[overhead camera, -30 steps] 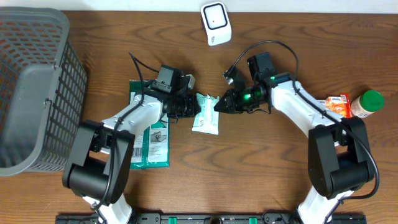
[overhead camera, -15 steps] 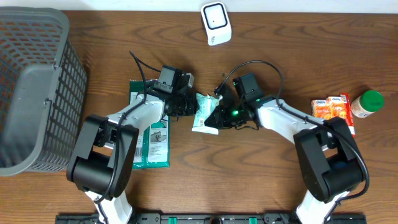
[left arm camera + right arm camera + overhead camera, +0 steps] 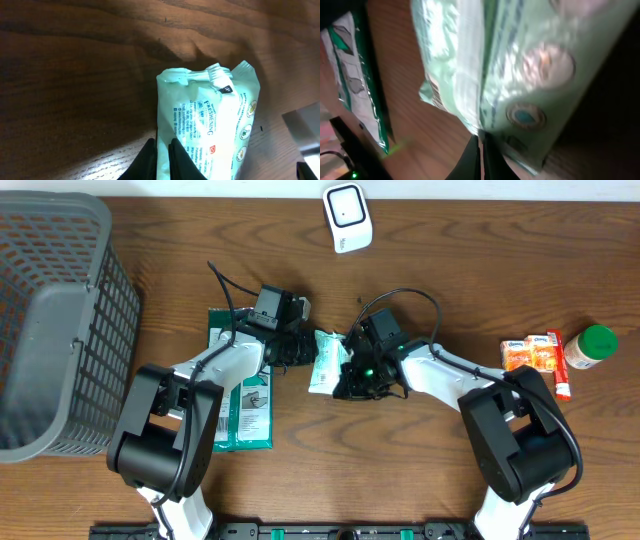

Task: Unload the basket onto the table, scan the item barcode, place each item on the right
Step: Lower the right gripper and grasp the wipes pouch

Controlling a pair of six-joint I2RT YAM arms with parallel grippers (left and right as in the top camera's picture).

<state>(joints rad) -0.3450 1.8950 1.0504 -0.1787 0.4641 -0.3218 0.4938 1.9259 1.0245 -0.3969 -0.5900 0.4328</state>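
Observation:
The item, a pale mint-green wipes pack, lies on the wooden table between both arms. My left gripper is shut on the pack's left edge. In the left wrist view its black fingers pinch the film of the pack. My right gripper is shut, with its tips against the pack's right side. In the right wrist view the pack fills the frame just above the closed gripper. I cannot make out a barcode on it. A white scanner stands at the back centre.
A grey mesh basket fills the far left. A dark green packet lies under the left arm, also visible in the right wrist view. Orange tissue packs and a green-capped bottle sit at the right.
My right gripper has come down and towards the front, still at the pack's right side. The left gripper has kept its hold and barely moved.

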